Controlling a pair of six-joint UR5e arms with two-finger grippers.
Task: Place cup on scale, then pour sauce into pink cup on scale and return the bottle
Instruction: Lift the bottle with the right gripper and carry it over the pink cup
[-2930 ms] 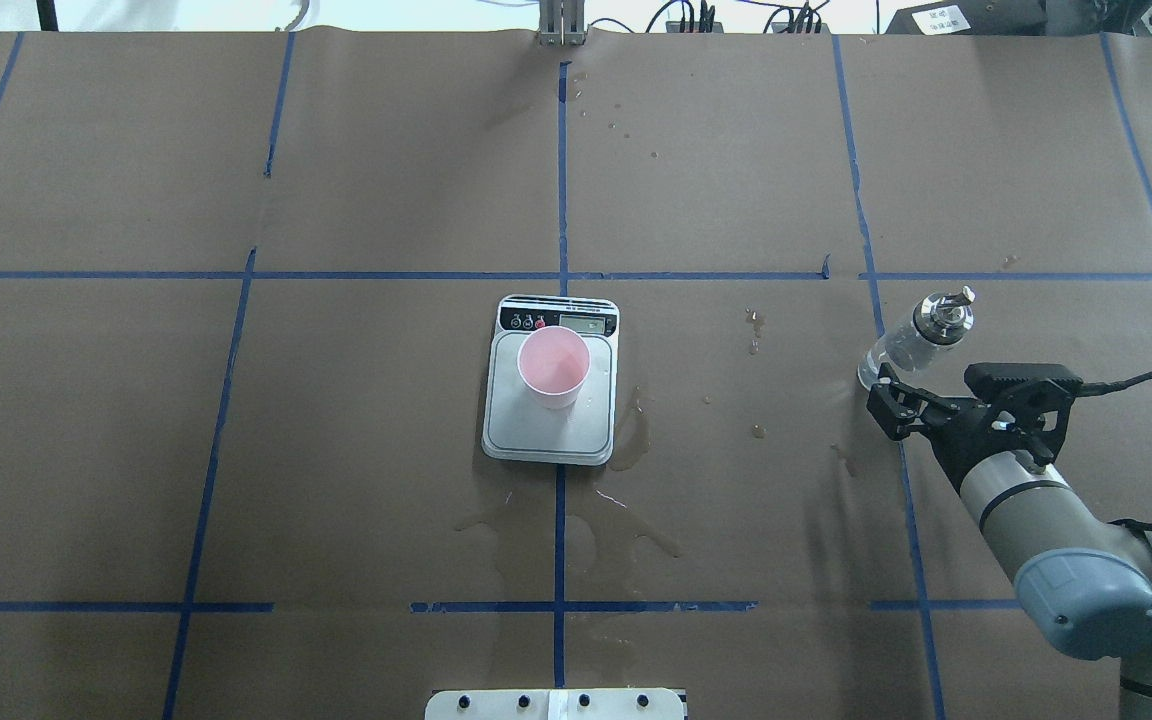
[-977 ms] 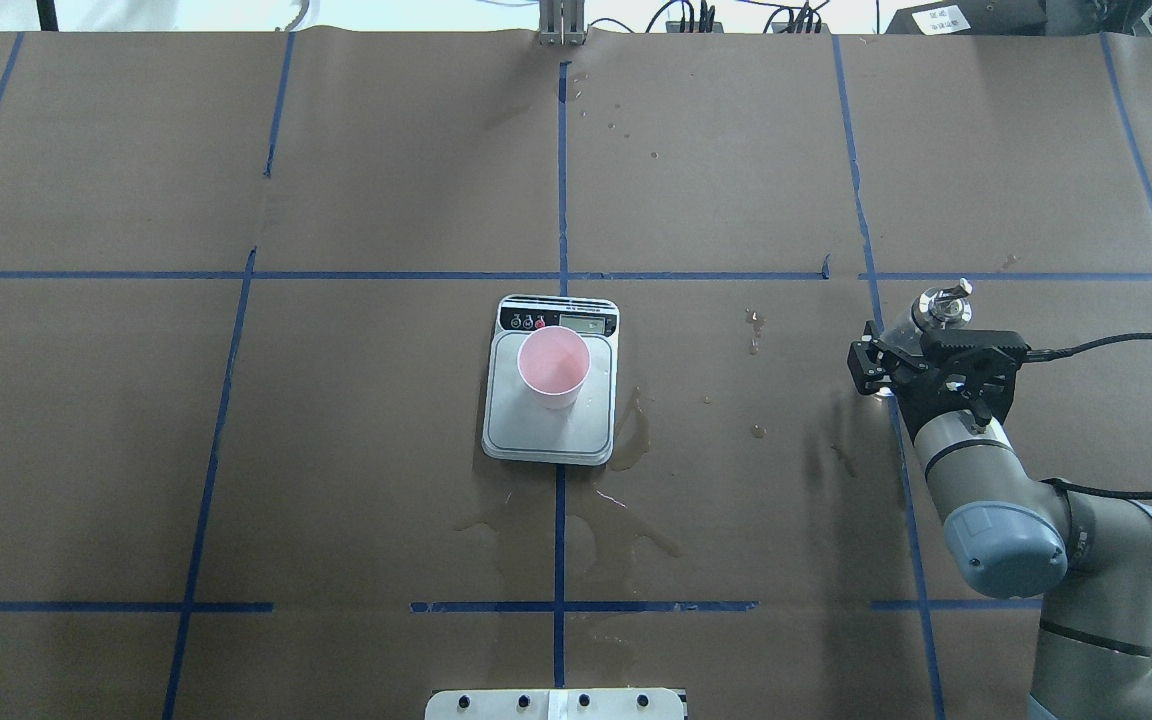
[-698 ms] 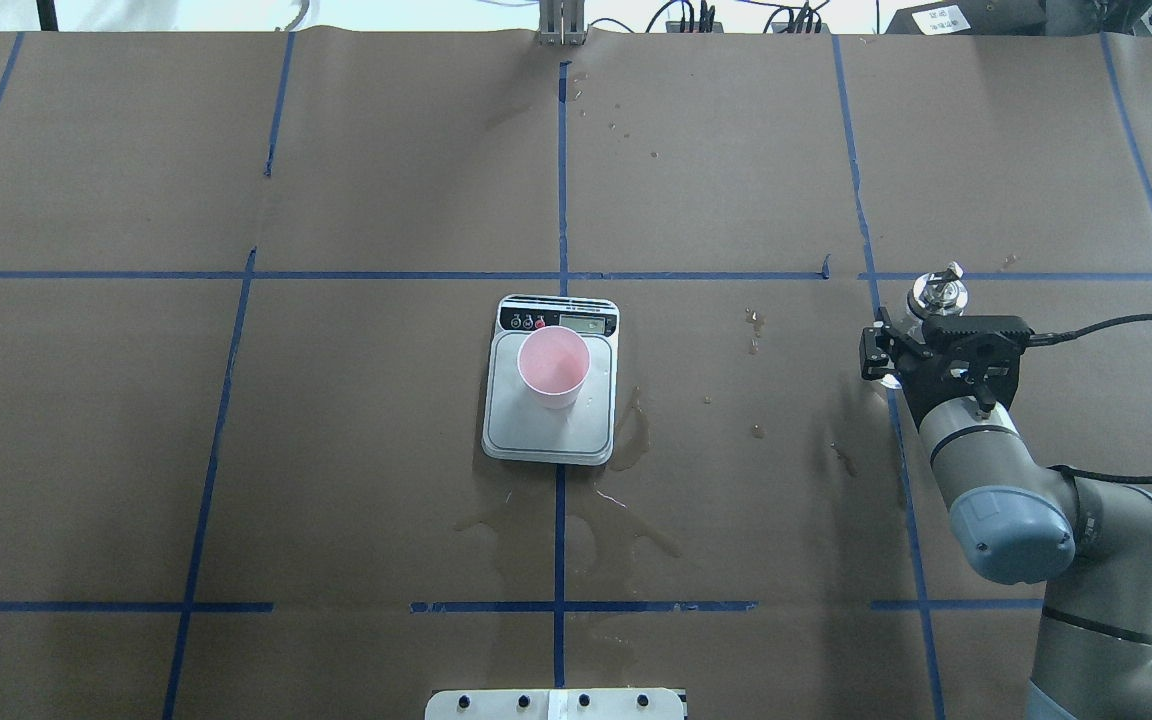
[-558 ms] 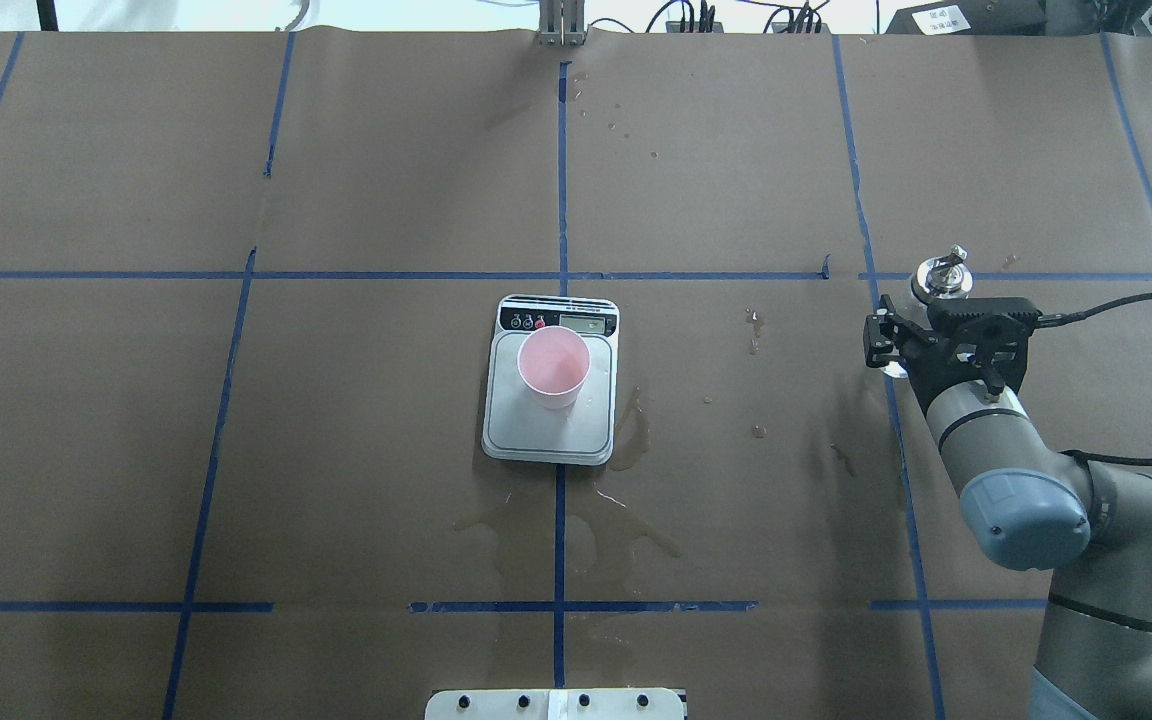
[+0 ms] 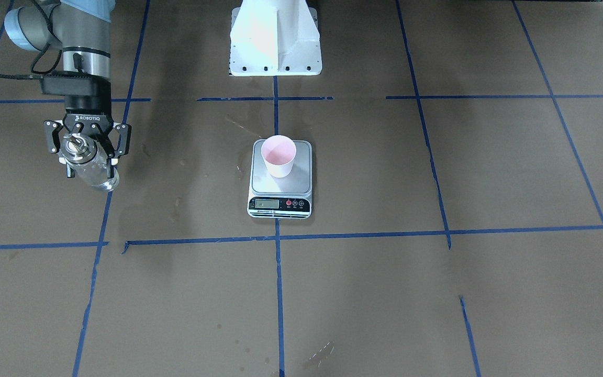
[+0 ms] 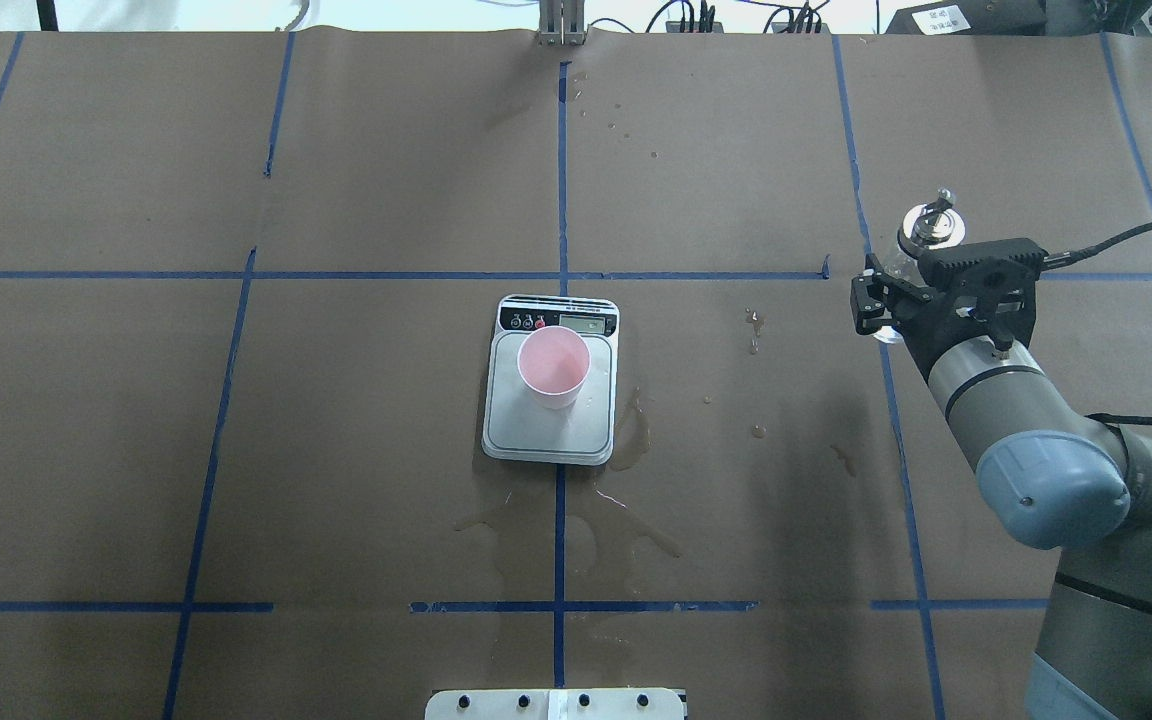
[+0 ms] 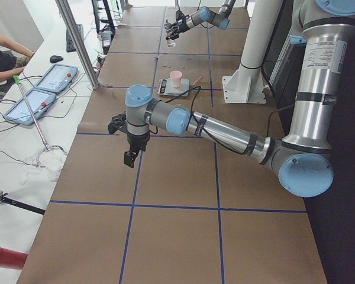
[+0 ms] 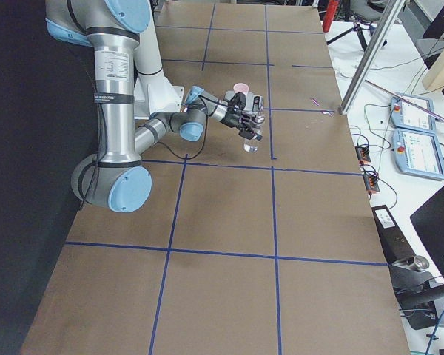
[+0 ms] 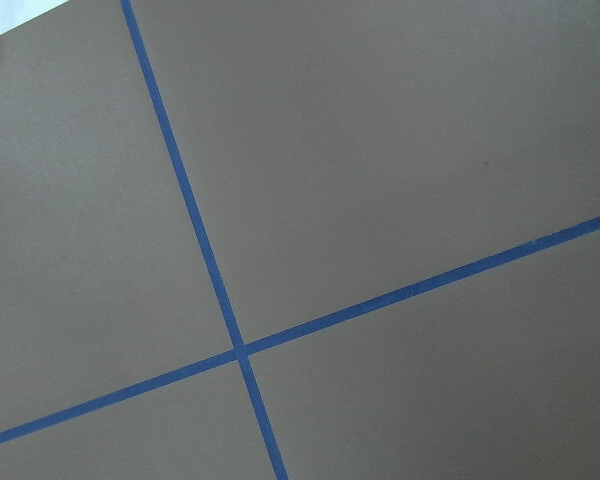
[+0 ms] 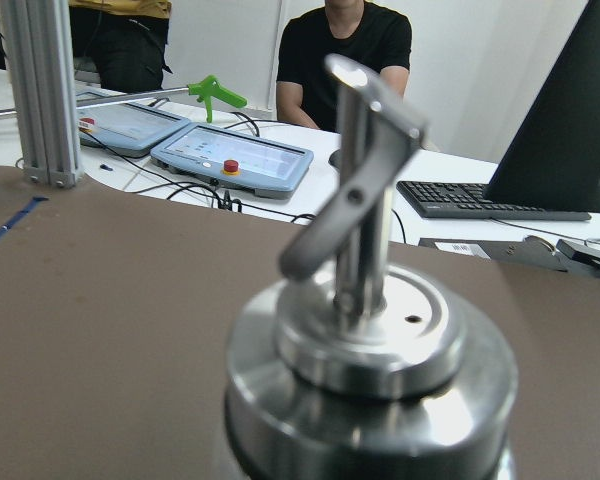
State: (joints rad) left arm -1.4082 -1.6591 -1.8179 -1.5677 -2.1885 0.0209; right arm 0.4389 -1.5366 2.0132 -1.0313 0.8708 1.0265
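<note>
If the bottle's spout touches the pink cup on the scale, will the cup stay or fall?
The cup looks like thin paper with no liquid visible inside, so it is probably very light. Its base is narrower than its rim, so a touch near the rim may tip it. The scale has a smooth metal top, likely giving little grip.

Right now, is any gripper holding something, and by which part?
The right gripper holds the bottle by its clear glass body, below the silver collar. The left gripper appears to hold nothing.
</note>
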